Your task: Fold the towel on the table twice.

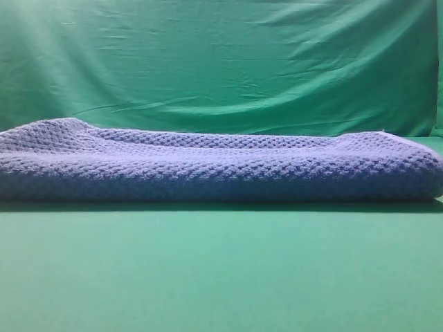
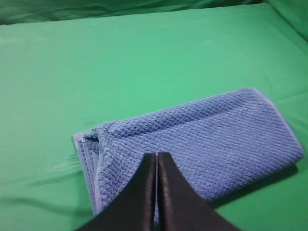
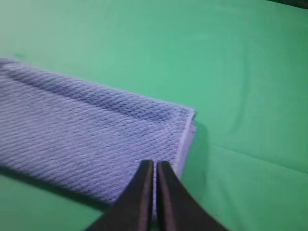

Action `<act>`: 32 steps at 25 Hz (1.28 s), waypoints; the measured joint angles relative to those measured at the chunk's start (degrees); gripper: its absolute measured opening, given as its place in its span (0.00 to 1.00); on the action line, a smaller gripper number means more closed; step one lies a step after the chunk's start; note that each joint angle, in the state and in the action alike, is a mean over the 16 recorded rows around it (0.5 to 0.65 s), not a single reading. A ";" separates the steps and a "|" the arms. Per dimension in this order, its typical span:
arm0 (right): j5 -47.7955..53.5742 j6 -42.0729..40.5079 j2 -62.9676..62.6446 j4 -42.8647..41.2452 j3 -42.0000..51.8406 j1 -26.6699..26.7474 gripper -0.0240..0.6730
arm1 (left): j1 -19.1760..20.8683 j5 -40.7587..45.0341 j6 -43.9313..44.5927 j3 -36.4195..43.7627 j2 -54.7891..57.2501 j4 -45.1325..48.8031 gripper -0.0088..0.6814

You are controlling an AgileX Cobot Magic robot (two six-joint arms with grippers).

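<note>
**Blue-grey towel lies folded, both grippers held above it with fingers pressed together**

Blue-grey waffle knit is seen stretched across the middle of the table [image 1: 221,277], and the towel [image 1: 221,169] already lies in a long, narrow, layered strip, well short of the near edge of the worktop. Stacked layers are shown at its short end in the left wrist view, so at least one fold is judged done, possibly both; the exact count cannot be read.

The left gripper [image 2: 157,156] is held over the towel's near long edge, close to the layered end, its fingers pressed together with nothing seen between them. The right gripper [image 3: 155,164] is placed the same way near the opposite short end, fingers closed on nothing visible, just beside the pale hem.

If another fold is still owed, it is best done by opening both sets of fingers, pinching all layers at matching corners of one short end, and carrying them together so the hems are laid flush. Uneven lift is to be avoided, or the stack is likely to skew.

Only the towel's thick profile, with the green backdrop [image 1: 221,62] behind it, is given by the exterior high view; no gripper is caught there. The splayed layers at the left end are revealed by the left wrist view alone, and the neat hemmed corner at the right end by the right wrist view alone.
</note>
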 joint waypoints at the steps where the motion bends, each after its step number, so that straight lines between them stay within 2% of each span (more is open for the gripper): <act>1: 0.22 -1.10 -2.48 1.10 1.16 0.00 0.03 | 0.00 0.88 0.56 1.07 -3.35 -0.30 0.02; 10: -1.73 -6.53 -26.57 7.48 15.16 0.00 0.03 | 0.01 7.66 3.69 11.51 -33.09 -1.99 0.01; 16: -4.27 -7.79 -42.19 9.08 23.76 0.00 0.03 | 0.01 10.54 3.84 16.20 -47.36 -1.87 0.01; 23: -4.69 -9.14 -57.40 11.60 29.47 0.00 0.03 | 0.02 12.07 3.89 19.26 -55.33 -1.73 0.01; 32: 0.09 -10.19 -66.89 15.22 31.83 -0.07 0.03 | 0.07 11.49 3.78 22.59 -56.30 -1.49 0.01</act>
